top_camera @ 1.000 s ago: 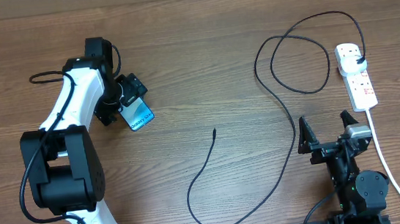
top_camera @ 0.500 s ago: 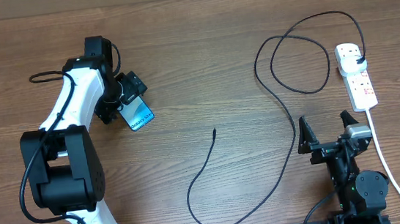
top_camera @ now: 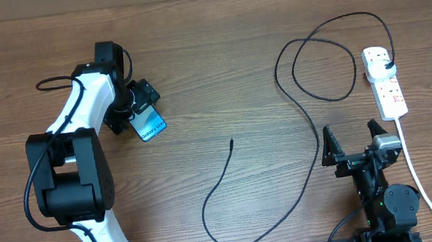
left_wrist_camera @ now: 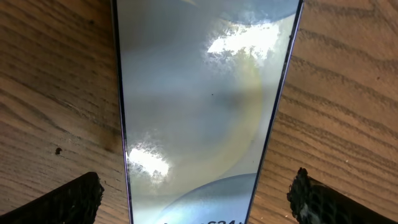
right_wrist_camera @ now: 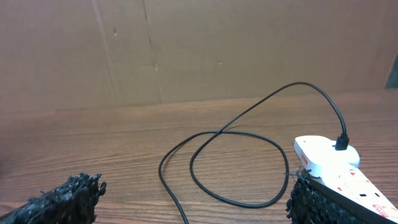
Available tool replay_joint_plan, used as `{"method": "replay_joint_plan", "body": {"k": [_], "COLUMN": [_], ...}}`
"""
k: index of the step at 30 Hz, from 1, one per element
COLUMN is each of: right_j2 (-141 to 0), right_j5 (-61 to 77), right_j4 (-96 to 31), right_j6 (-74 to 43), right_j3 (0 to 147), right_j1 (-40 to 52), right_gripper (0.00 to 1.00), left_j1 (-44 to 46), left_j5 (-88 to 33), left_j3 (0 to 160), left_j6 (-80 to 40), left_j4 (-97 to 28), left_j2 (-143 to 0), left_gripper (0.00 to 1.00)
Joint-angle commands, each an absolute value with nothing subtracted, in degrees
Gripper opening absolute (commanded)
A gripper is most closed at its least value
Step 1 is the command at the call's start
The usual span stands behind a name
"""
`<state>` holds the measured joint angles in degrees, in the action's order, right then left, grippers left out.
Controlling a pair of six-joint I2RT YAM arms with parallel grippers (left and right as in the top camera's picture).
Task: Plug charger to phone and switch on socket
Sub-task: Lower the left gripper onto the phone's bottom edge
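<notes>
The phone (top_camera: 151,128) lies flat on the wooden table at the left, cyan screen up; it fills the left wrist view (left_wrist_camera: 205,106). My left gripper (top_camera: 137,106) is open, one finger on each side of the phone's far end, not touching it (left_wrist_camera: 196,199). The black charger cable (top_camera: 311,120) loops across the right half; its connector tip (top_camera: 231,142) lies free mid-table and its plug (top_camera: 388,65) sits in the white socket strip (top_camera: 385,82). My right gripper (top_camera: 353,141) is open and empty at the front right, short of the cable loop (right_wrist_camera: 239,168) and the strip (right_wrist_camera: 336,165).
The strip's thick white cord (top_camera: 416,181) runs down the right side past my right arm. A brown cardboard wall (right_wrist_camera: 186,50) stands behind the table's far edge. Bare wood lies between the phone and the cable tip.
The left arm's base link has shifted slightly; the left gripper and phone stay where they were. The right arm and cable have not moved.
</notes>
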<state>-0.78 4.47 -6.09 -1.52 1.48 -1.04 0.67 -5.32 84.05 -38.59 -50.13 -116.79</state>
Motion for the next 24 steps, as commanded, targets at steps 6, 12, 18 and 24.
{"method": "replay_joint_plan", "body": {"k": [6, 12, 18, 24], "right_j2": [-0.2, -0.2, -0.2, -0.2], "right_j5": [4.1, 4.1, 4.1, 4.1], "right_j4": [-5.9, -5.9, -5.9, -5.9], "right_j6": [-1.6, -1.6, -1.6, -1.6], "right_j3": [1.1, 1.1, 1.1, 1.1], "right_j1": [-1.0, -1.0, -1.0, -1.0], "right_gripper": [1.00, 1.00, 1.00, 1.00], "left_j1": [0.4, 0.3, 0.3, -0.1], "left_j5": [-3.8, -3.9, -4.5, -4.5], "left_j3": [85.2, 85.2, 85.2, 85.2], "left_j6": [-40.7, -42.2, -42.9, -42.9], "left_j4": [-50.0, -48.8, -48.8, -48.7], "left_j2": [-117.8, -118.2, -119.3, -120.6], "left_gripper": [1.00, 1.00, 1.00, 1.00]}}
